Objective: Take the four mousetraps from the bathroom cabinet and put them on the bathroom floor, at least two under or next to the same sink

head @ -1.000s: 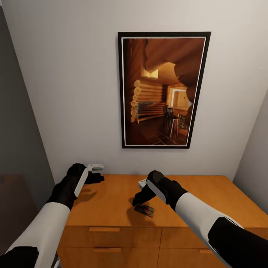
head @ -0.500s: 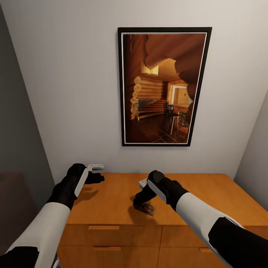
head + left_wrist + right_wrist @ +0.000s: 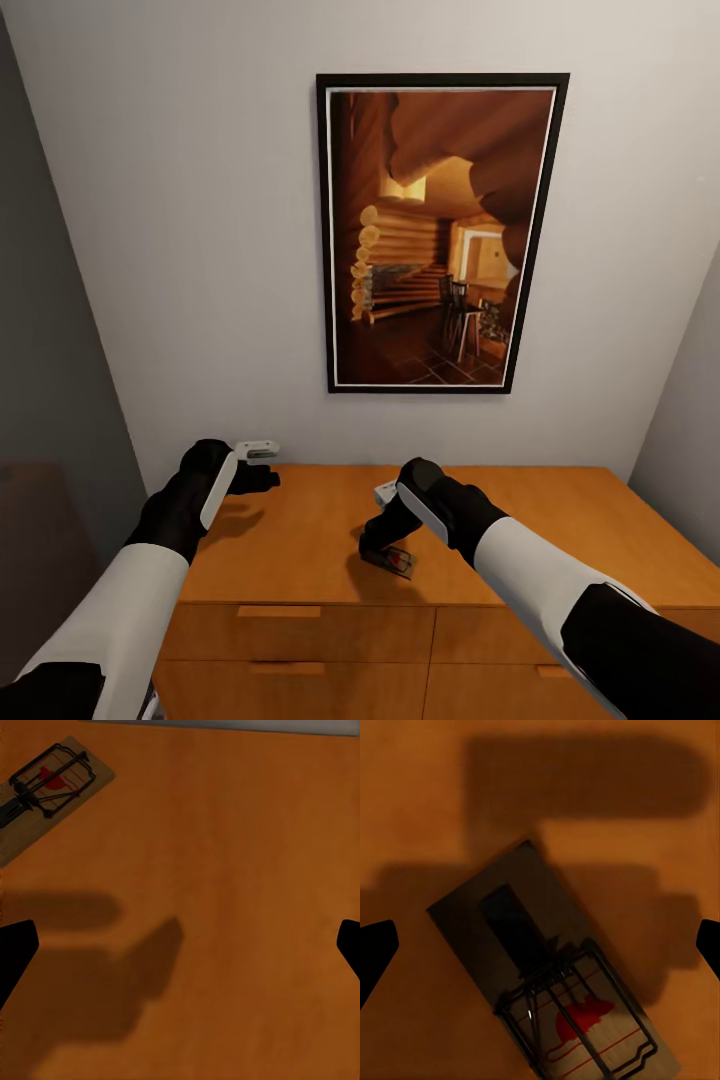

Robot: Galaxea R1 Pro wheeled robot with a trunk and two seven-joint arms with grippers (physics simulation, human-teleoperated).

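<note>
Mousetrap: mousetrap [image 3: 390, 562] is lying flat on the cabinet top, near the front edge and about midway along it; in the right wrist view the mousetrap [image 3: 551, 979] is showing a tan board, black wire frame and a red mouse mark, partly in shadow.
Second mousetrap: another trap [image 3: 46, 789] is lying flat on the same wood in the left wrist view, off toward one corner.
Right gripper: right gripper [image 3: 377, 545] is hanging directly over the mousetrap, fingers spread wide with the trap between them, not grasping it; whether the tips are touching the wood cannot be told.
Left gripper: left gripper [image 3: 262, 480] is hovering over the cabinet's back left part, near the wall, fingers spread and holding nothing.
Cabinet: orange-brown cabinet [image 3: 600, 520] is standing against the wall, its drawer fronts facing the robot.
Picture: black-framed picture of a log cabin interior [image 3: 440, 235] is hanging on the white wall [image 3: 180, 220] above the cabinet.
</note>
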